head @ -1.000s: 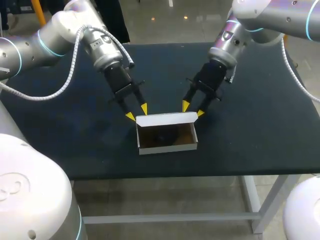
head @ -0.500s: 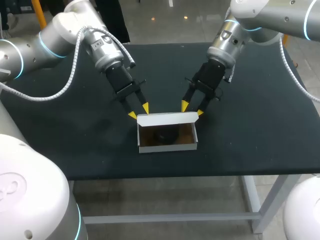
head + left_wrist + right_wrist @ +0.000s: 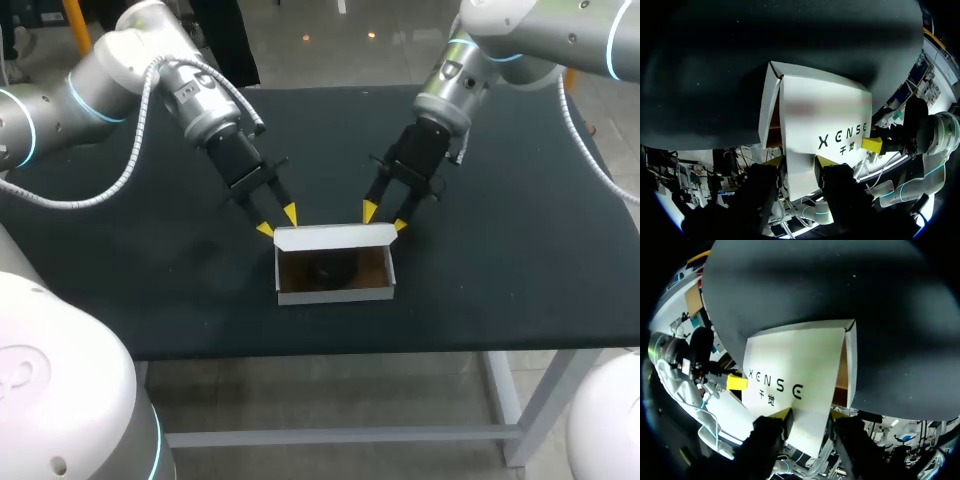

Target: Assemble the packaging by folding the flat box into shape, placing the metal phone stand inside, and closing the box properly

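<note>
Box: white carton (image 3: 360, 272) with a brown inside, top open, standing on the black table (image 3: 520, 260) slightly toward 6 o'clock from the table's middle in the head view.
Lid: white flap (image 3: 335, 238) hinged along the box's 12 o'clock edge, raised off the opening. Both wrist views show its printed outer face.
Phone stand: shows only as a dark shape (image 3: 325, 268) on the box floor, too dim for detail.
Left gripper: at the lid's 10 o'clock corner (image 3: 277, 222), its arm coming in from 10 o'clock. The jaws are parted and that corner of the lid lies between the two yellow tips, one tip beside the box's end and the other behind the lid.
Right gripper: at the lid's 2 o'clock corner (image 3: 384, 218), its arm coming in from 2 o'clock. The jaws are parted about as much, and the lid's other corner runs in between the tips.
Grippers to each other: at opposite ends of the lid, apart, each with a yellow tip of the other in its wrist view past the flap's far end.
</note>
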`<act>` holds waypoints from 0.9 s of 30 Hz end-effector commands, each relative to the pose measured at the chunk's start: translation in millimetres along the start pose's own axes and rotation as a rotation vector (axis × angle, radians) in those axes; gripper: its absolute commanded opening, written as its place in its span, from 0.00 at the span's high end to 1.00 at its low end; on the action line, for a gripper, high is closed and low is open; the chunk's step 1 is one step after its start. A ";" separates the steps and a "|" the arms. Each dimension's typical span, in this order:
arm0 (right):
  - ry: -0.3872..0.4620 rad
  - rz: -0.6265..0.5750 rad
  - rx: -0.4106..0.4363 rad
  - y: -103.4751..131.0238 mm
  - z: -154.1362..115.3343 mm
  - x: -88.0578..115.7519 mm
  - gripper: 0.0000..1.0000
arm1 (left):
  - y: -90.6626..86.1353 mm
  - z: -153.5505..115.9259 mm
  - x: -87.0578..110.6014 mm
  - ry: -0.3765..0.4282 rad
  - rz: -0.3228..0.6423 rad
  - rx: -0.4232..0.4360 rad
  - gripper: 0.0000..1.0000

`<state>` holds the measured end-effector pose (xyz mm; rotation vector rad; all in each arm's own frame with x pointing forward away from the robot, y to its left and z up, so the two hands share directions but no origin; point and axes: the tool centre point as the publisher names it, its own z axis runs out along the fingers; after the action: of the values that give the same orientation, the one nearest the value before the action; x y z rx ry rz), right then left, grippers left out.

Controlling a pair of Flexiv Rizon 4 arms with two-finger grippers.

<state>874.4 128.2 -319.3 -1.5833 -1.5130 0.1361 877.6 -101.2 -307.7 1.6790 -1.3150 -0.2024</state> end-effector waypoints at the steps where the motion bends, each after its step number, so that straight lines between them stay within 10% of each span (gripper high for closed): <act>1: -0.006 0.000 0.009 3.5 1.9 8.2 0.53 | 3.3 4.3 1.6 0.017 -0.003 0.006 0.60; 27: 0.008 0.004 -0.002 4.8 4.4 7.5 0.54 | -1.0 8.1 1.8 0.140 -0.026 -0.031 0.55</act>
<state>877.2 130.7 -320.5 -1.5897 -1.5058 0.1301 876.0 -101.4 -310.0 1.6446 -1.1949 -0.1416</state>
